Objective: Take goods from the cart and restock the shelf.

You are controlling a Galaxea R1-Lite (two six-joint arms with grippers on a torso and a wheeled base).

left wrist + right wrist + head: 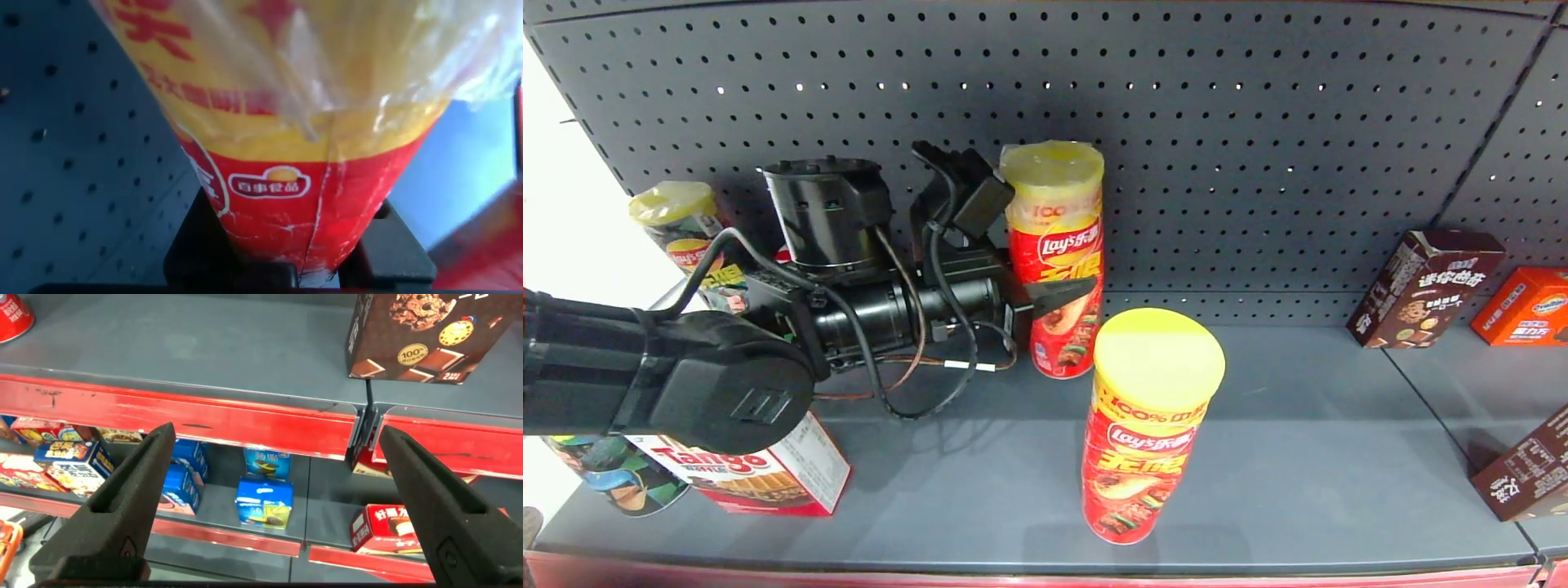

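**Left claw clamped on the chip can at the shelf's back**

I see the tall chip can (1055, 237), a red-and-yellow cylinder under crinkled clear film. It is held upright above the smooth grey shelf (1323, 457), just before the perforated pegboard (1217, 122). My left gripper (1062, 296) clamps its lower half, with the far side hidden. My right gripper (278, 514) gapes wide, holding nothing.

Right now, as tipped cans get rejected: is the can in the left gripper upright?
Upright: the can is held base down above the shelf, the left gripper shut around its lower half.
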